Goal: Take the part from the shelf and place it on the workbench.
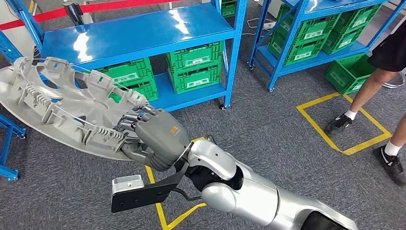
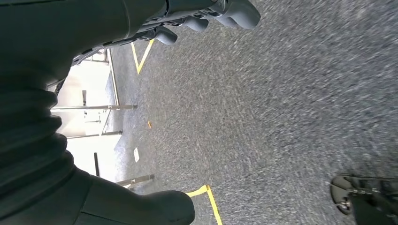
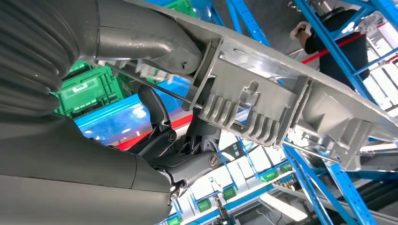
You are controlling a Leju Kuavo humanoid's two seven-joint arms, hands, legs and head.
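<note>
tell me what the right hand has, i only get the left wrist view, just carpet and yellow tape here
Observer: In the head view the right hand grips the rim of a large grey wheel cover, ribbed side up.
Operator: is it off the shelf yet
Observer: Yes. It hangs over the carpet in front of the blue shelf, touching neither.
Operator: grip look solid
Observer: The right wrist view shows the thumb pressed on one face of the rim and darker fingers curled under the other.
Operator: anyone close
Observer: A person's legs stand by a yellow floor square, off to the right of the arm.
</note>
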